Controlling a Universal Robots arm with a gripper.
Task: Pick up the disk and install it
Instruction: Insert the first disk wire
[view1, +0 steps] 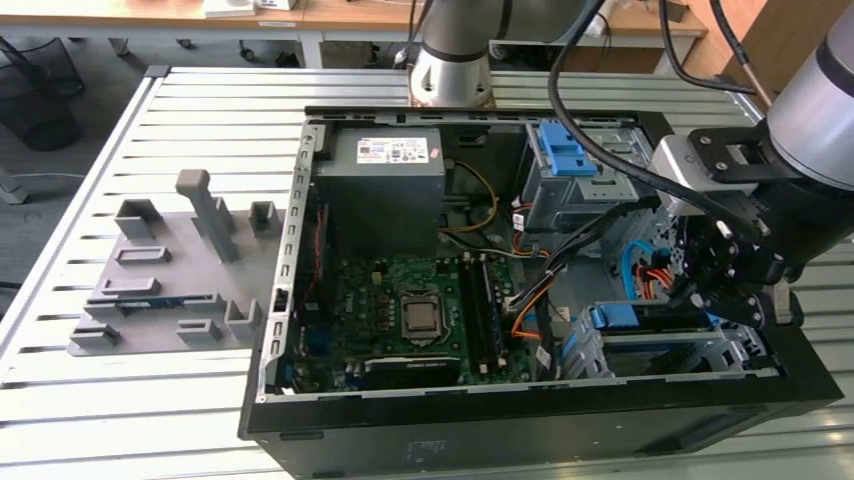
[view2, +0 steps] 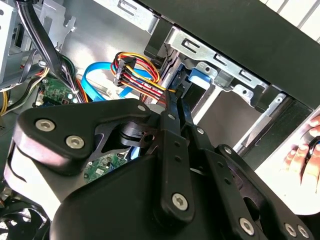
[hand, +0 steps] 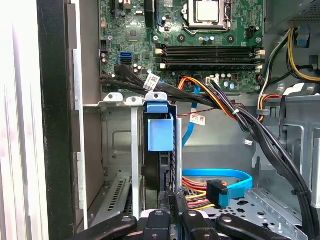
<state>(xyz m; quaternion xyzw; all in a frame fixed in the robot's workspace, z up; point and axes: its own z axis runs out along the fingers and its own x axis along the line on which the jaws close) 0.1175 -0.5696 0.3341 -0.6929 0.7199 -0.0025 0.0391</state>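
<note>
Disk (hand: 161, 150) sits on edge in the drive cage (hand: 131, 145) at the front corner of the computer case (view1: 534, 425). In the first wrist view only its thin dark edge shows, capped by the blue bracket (hand: 160, 131) with a blue tab on top; label face not visible. In the exterior view the same blue bracket (view1: 617, 317) marks the slot.

Hand (hand: 172, 197) is right at the disk's near end, its black fingers (hand: 165, 200) drawn close together around the edge. Looks like a pinch on the disk, though contact itself is partly hidden by the linkage. In the exterior view the hand (view1: 721, 290) hangs over the cage, inside the case wall.

Room is tight: cage rails flank the disk on both sides. A bundle of black cables (hand: 250, 125) crosses just beside the cage, and a blue flat cable (hand: 220, 176) with coloured power wires (view2: 137, 75) lies on the case floor next to it. Case wall runs close on the other side. Motherboard (view1: 407, 320) is beyond the cage. Case stands on the slatted desk (view1: 80, 420).
</note>
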